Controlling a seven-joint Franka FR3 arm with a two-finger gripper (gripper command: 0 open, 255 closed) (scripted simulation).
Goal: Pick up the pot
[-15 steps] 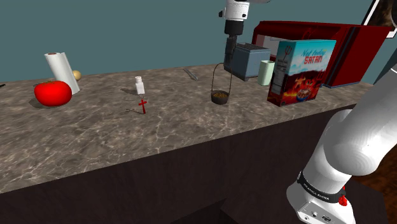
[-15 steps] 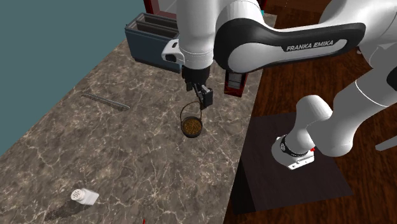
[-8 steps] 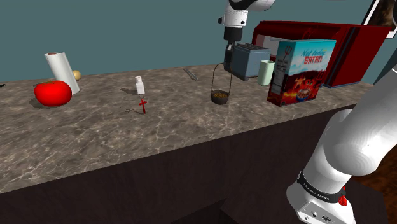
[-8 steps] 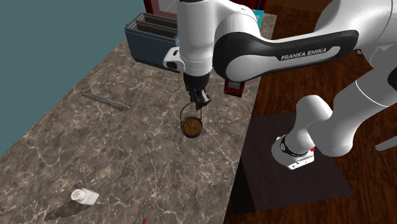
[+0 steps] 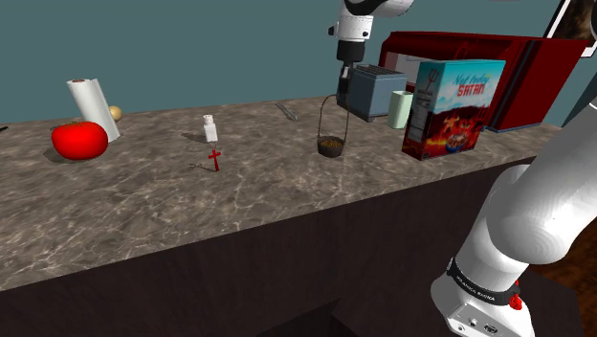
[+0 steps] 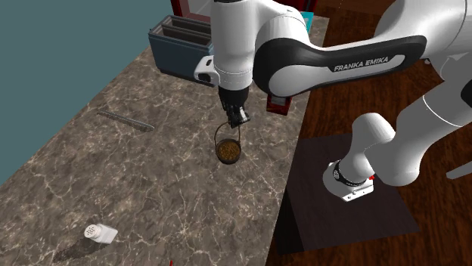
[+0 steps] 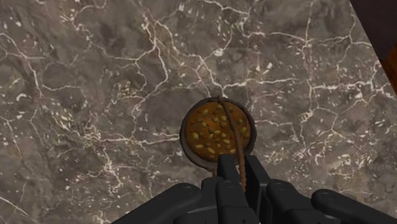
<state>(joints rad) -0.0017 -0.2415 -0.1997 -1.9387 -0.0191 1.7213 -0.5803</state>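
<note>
Shoulder camera sitting beside arm (image 5: 536,230), facing across marbled counter (image 5: 287,191) toward teal wall (image 5: 191,48). Second exterior camera looking steeply down along counter, nearer. Wrist camera pointing straight down — close over pot (image 7: 218,130). All three sharing pot and counter around it — first two, toaster (image 5: 371,91) too.

Shoulder view: pot (image 5: 331,146) sat on the tabletop (image 5: 143,211), end effector (image 5: 342,84) straight above it at the handle's top. Toaster (image 5: 375,92) stood behind the pot, toward the right. Cup (image 5: 401,109) was just right of the toaster, cereal box (image 5: 452,107) in front of the cup. Shaker (image 5: 210,128) was well left of the pot, small cross (image 5: 215,159) just before it. Paper roll (image 5: 94,108) stood far left, round fruit (image 5: 79,141) just in front.
</note>
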